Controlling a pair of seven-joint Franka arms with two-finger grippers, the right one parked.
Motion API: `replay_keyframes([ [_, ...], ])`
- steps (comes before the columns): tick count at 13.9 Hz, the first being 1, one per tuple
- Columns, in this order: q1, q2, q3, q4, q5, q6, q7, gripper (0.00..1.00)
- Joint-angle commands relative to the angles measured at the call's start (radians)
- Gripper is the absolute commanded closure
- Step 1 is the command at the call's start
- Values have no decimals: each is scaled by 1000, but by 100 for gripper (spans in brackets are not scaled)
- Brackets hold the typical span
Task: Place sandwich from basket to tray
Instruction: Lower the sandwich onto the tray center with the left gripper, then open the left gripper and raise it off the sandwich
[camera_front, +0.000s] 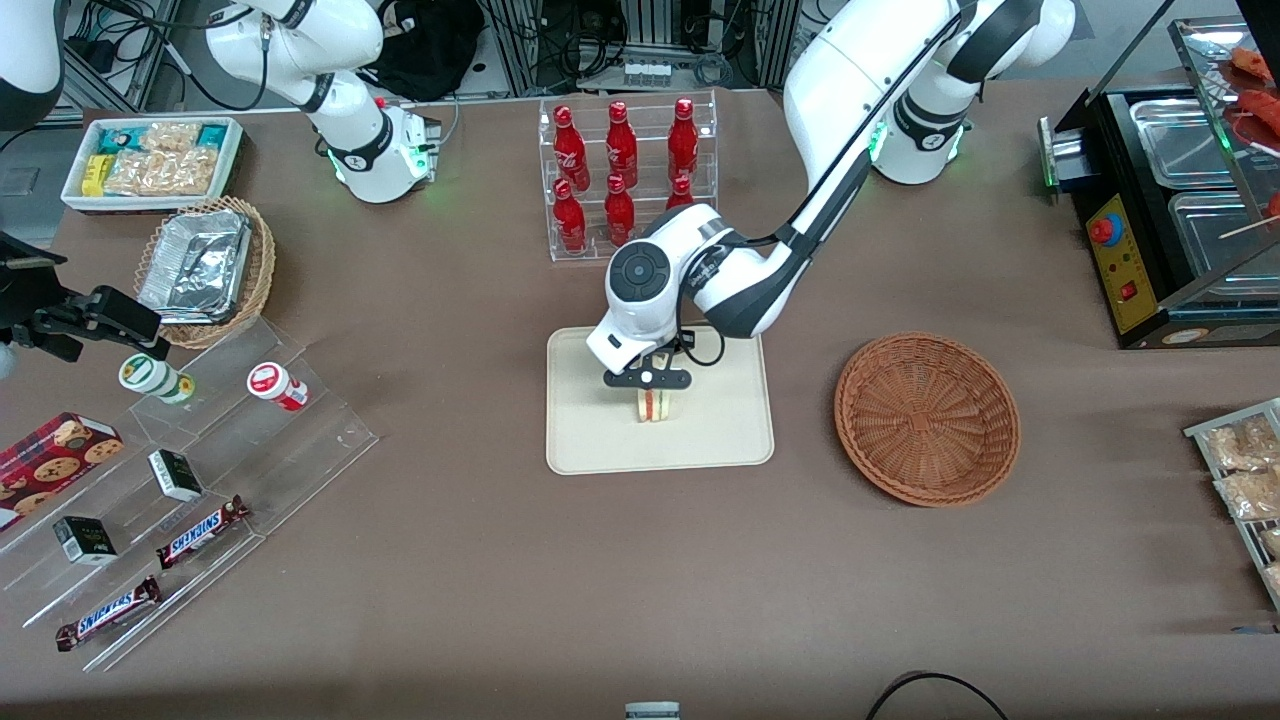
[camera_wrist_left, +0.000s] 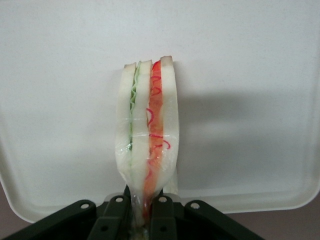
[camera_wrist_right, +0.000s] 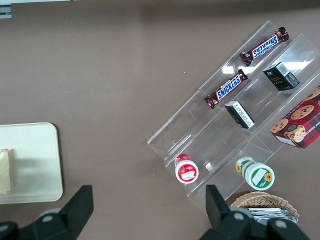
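**Sandwich is over the tray, basket sits empty**

Front view first: the left arm's hand (camera_front: 648, 380) is down over the cream tray (camera_front: 600, 450), roughly mid-tray, and it's got the sandwich (camera_front: 655, 406) clamped between its fingers; the wedge hangs right under the hand, with its lower edge at the tray surface or just above it, can't say for sure which. The reddish-brown wicker basket (camera_front: 927, 417) is on the brown desk (camera_front: 480, 560) beside the tray, toward the working arm's end, nothing in it. Farther from the camera than the tray there's a clear rack of red soda bottles (camera_front: 625, 175); toward the parked arm's end you get a tan wicker basket with foil trays (camera_front: 205, 268), a white bin of snack packets (camera_front: 152, 160), and a clear stepped stand (camera_front: 190, 500) with Snickers bars (camera_front: 200, 531), small dark boxes and two little jars.

Left wrist view: looking straight along the sandwich (camera_wrist_left: 147, 135); pale bread slices with a green layer and a red-orange layer, wrapped in clear film; the dark fingers (camera_wrist_left: 112, 220) pinch its near end from both sides; the tray (camera_wrist_left: 260, 75) fills the background, with a sliver of desk past its rim.

Right wrist view: a corner of the tray (camera_wrist_right: 42, 165) with the sandwich (camera_wrist_right: 5, 172) just poking in at the edge; the stepped stand (camera_wrist_right: 225, 130) with Snickers bars (camera_wrist_right: 226, 88), a cookie box (camera_wrist_right: 299, 122) and the two jars.
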Motion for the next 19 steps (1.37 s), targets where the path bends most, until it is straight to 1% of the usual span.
replay_keyframes([
  [1,-19,22,17,32,33,-9,-6,88],
  [3,-17,25,17,30,33,-7,-6,87],
  [4,-17,36,17,32,33,-6,-6,76],
  [5,-17,47,17,38,30,-4,-8,46],
  [6,-17,62,18,42,31,3,-9,4],
  [7,-17,58,18,42,30,9,-9,0],
  [9,-10,35,18,41,24,8,-29,0],
  [12,19,-74,20,12,19,-26,-72,0],
  [15,30,-192,23,10,16,-169,-104,0],
  [19,133,-352,23,7,17,-331,-133,0],
])
